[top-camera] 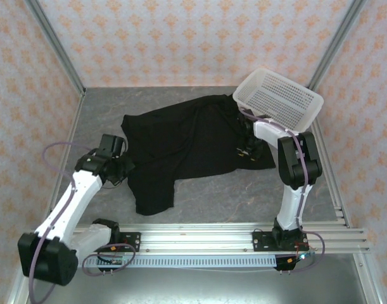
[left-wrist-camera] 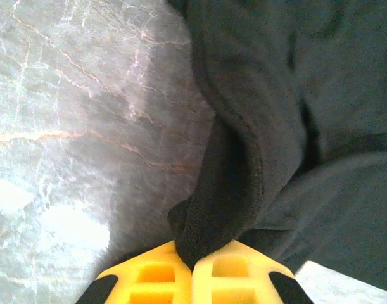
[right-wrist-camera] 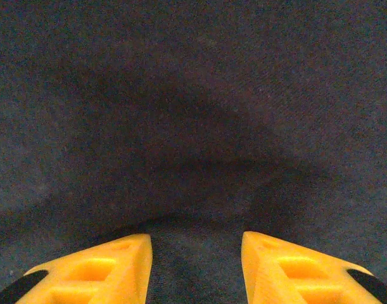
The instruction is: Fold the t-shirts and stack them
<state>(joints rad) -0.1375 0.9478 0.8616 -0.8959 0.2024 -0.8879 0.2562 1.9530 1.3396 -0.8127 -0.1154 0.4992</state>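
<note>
So far done: no fold is seen. The t-shirt [top-camera: 193,145] is spread loosely, plain black side up, with wrinkles and an uneven outline.
Position of garment: it is laid across the middle of the grey table [top-camera: 244,196]. Its far right part lies just beside the white basket [top-camera: 279,98]; contact cannot be judged.
Left gripper [left-wrist-camera: 193,266]: the fingers are closed together on a ridge of cloth at the garment's left edge. The pinched fold is raised a little off the table.
Right gripper [right-wrist-camera: 196,244]: the fingers are held apart, low over black cloth near the garment's right edge. Nothing is clamped between them.
Step in hand (judged): the shirt is being taken at both sides, for straightening or a first fold. Only the left hold is secured.
Left to do (judged): the right-hand grasp, the flattening, every fold and the stacking. The task is placed near its beginning.
</note>
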